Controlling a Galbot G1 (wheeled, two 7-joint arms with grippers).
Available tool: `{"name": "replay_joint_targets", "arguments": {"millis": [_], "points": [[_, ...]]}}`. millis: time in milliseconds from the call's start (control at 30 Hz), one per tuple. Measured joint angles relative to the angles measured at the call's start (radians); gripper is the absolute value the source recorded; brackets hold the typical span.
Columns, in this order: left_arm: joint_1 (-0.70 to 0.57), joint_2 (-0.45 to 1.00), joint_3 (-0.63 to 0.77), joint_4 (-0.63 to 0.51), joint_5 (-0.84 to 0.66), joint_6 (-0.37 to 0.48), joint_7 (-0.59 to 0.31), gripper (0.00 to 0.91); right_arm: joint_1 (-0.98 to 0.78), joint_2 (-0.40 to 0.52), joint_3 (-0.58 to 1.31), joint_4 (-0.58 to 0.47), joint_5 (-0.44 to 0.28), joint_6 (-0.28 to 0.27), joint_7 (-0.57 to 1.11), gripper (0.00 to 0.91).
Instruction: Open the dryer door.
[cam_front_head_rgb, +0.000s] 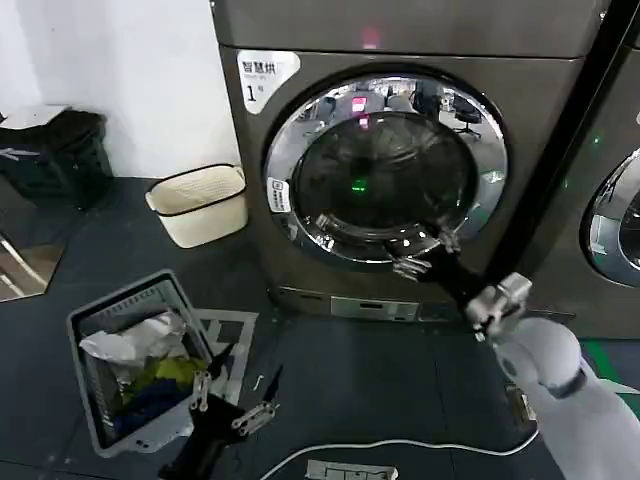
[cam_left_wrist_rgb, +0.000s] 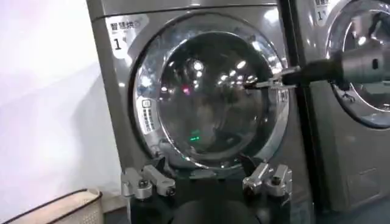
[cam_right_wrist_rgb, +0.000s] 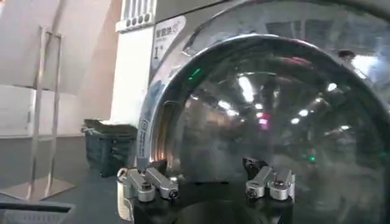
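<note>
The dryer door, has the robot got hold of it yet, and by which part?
No. The right gripper is open at the lower rim of the dryer door, gripping nothing. The left gripper hangs open and empty, low beside the laundry basket.

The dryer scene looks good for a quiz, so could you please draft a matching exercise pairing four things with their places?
Things:
1. right tool
2. left tool
3. cream basket
4. grey laundry basket

Places:
A. on the floor by the white wall
B. at the dryer door's lower rim
C. low over the dark floor
D. near the left tool, holding clothes

Pairs: 1-B, 2-C, 3-A, 4-D
</note>
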Motion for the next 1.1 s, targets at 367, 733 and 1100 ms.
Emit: {"name": "replay_joint_targets", "arguments": {"millis": [367,733,1100], "points": [[-0.007,0.000,-0.003,0.009,0.000,-0.001,0.003,0.907,0.180,0.074,-0.151,-0.138,-0.005,0.001,-0.013,0.907],[-0.017,-0.002,-0.021,0.015,-0.011,-0.001,0.005,0.907,0.294,0.157,-0.258,-0.243,-0.020,0.005,-0.023,0.907],[-0.025,0.002,-0.023,0.022,-0.020,0.000,0.008,0.907,0.353,0.230,-0.313,-0.324,-0.048,0.014,-0.030,0.907]]}}
